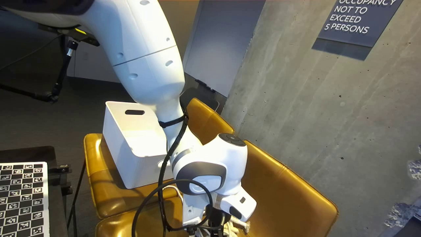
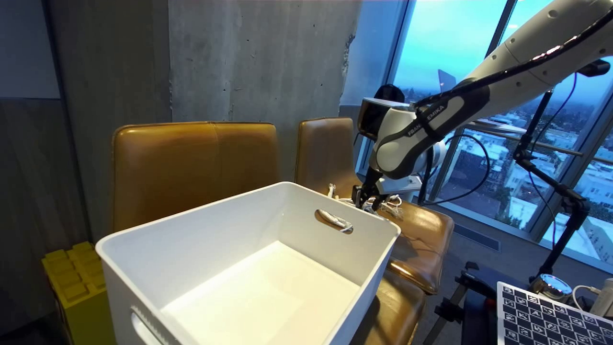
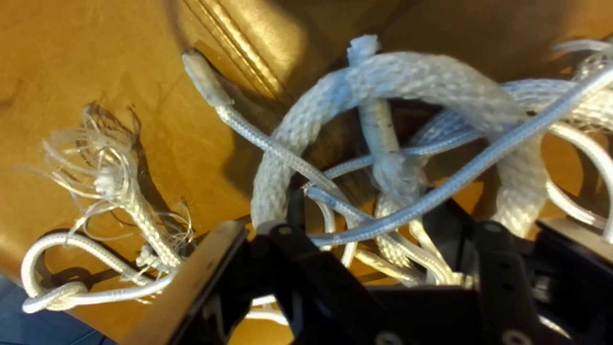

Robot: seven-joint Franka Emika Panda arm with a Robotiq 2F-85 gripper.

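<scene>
Rope [image 3: 397, 74] beside box [image 2: 220, 239]: long axis curled, bowing away from your gripper [image 3: 371, 215]; arm [image 1: 151, 75] angled downward, jaws apart, rope between.

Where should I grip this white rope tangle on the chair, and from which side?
I'd grip the rope tangle at its crossing strands, from above: they overlap between the parted jaws of the gripper, which points down at the chair seat. The frayed end in the wrist view looks a poorer hold, since its loose fibres splay and may slip.
</scene>
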